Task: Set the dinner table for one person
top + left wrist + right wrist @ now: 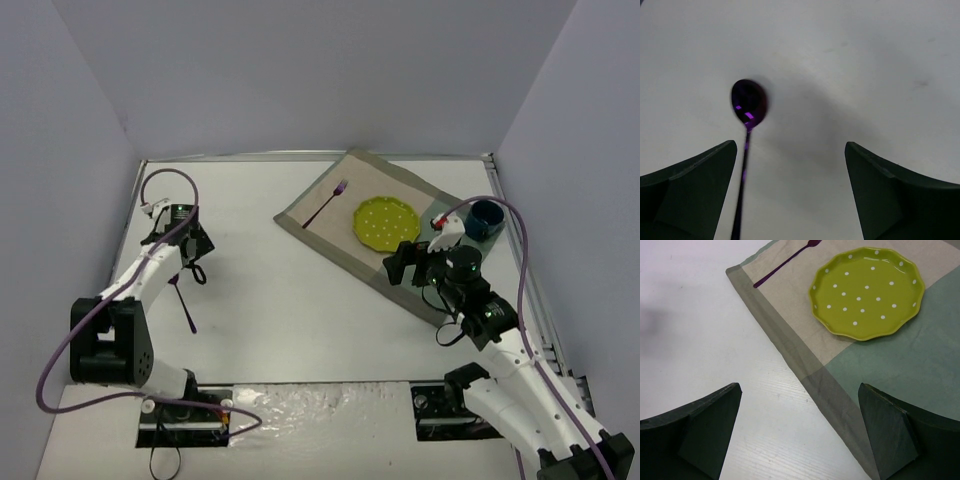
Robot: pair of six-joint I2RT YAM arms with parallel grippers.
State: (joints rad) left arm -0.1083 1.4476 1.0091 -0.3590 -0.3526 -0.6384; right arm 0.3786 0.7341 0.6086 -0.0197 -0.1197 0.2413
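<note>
The white dinner table (300, 320) holds a beige-and-green placemat (345, 235). On the mat lie a green dotted plate (385, 222) and a purple fork (325, 203). A blue cup (486, 218) stands at the mat's right end. A purple spoon (186, 305) lies on the bare table at the left. My left gripper (195, 268) is open just above it; in the left wrist view the spoon (748, 102) runs along the inside of the left finger (695, 190). My right gripper (402, 264) is open and empty over the mat's near edge, with the plate (867, 292) and fork (785, 264) ahead of it.
Grey walls enclose the table on three sides. Purple cables loop off both arms. The placemat's near edge (840, 390) lies diagonally between the right fingers. The arm bases sit at the near edge.
</note>
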